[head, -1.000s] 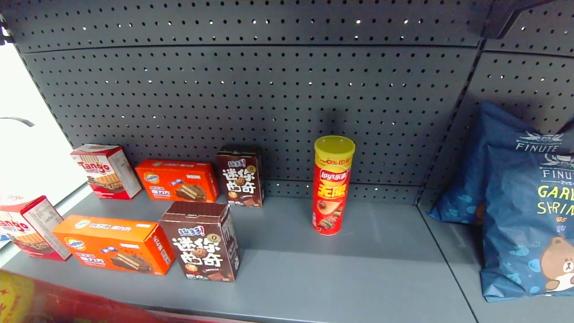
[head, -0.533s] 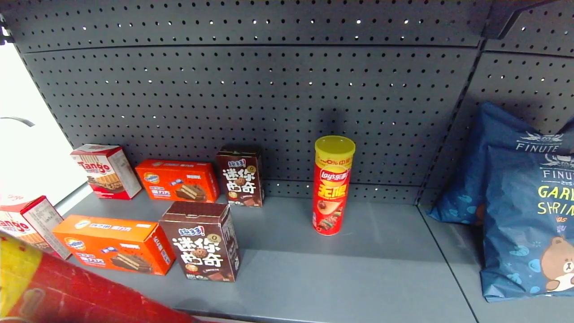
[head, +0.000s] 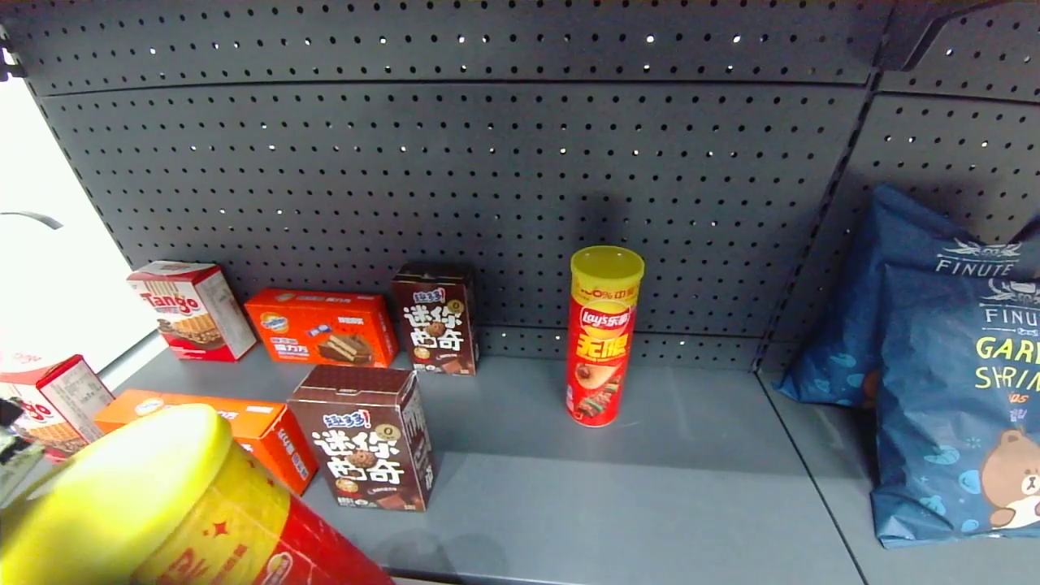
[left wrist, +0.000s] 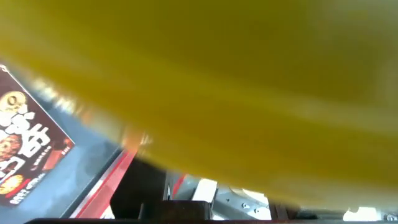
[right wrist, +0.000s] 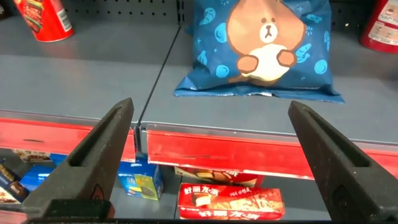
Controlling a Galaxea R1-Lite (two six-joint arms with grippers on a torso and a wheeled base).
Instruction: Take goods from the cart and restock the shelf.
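Red chip can risen higher at lower left, now partly hiding front orange box.

Grey shelf, L to R: 2 wafer boxes, 2 orange boxes, 2 brown boxes, each pair front/back; chip can upright mid-shelf; blue snack bags at R.

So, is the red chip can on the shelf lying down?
No, the red yellow-lidded chip can stands upright on the grey metal shelf.
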